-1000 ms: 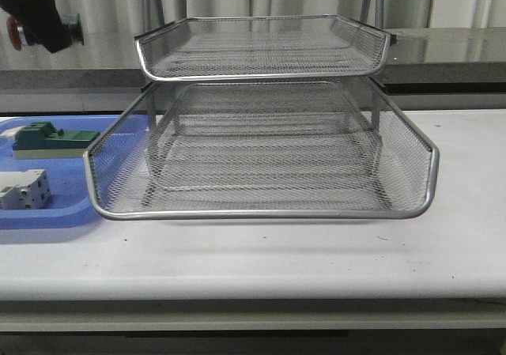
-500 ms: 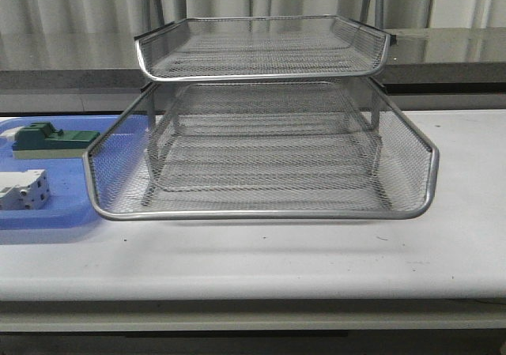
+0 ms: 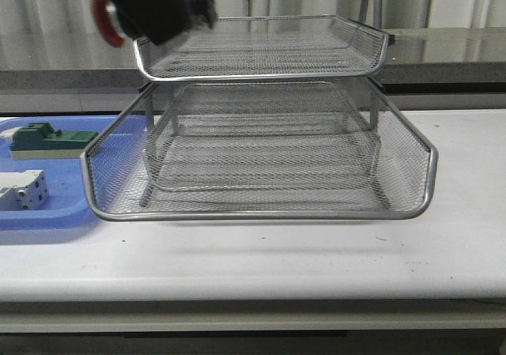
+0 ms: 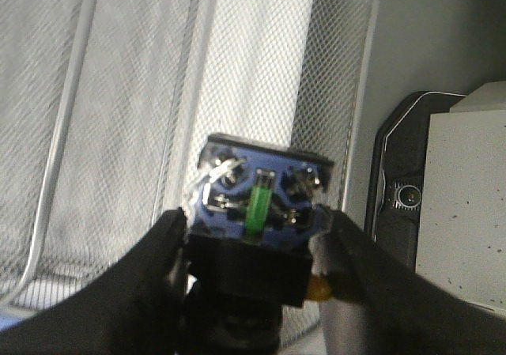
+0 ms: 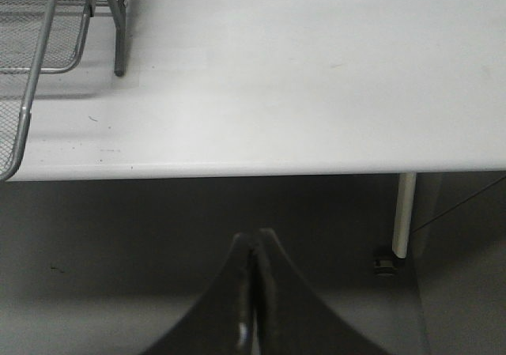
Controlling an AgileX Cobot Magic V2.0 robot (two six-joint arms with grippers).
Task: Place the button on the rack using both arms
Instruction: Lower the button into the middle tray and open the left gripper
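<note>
My left gripper (image 3: 158, 7) is high at the upper left, by the left corner of the top tray of the rack (image 3: 261, 141), a silver wire-mesh tiered stand. It is shut on the button (image 3: 107, 19), whose red cap points left. In the left wrist view the fingers (image 4: 150, 276) clamp the button's black body, with its blue contact block (image 4: 261, 197) facing the camera and the rack's mesh (image 4: 118, 94) behind it. My right gripper (image 5: 253, 248) is shut and empty, high in front of the table's edge; the front view does not show it.
A blue plastic tray (image 3: 47, 209) lies left of the rack with a green block (image 3: 51, 137) and a white terminal block (image 3: 24, 189) in it. The white table (image 5: 277, 70) runs to the right of the rack's leg (image 5: 120, 31).
My left gripper with the button rose out of the top left corner of the front view, then came back in further right, at the top tray's left corner.
</note>
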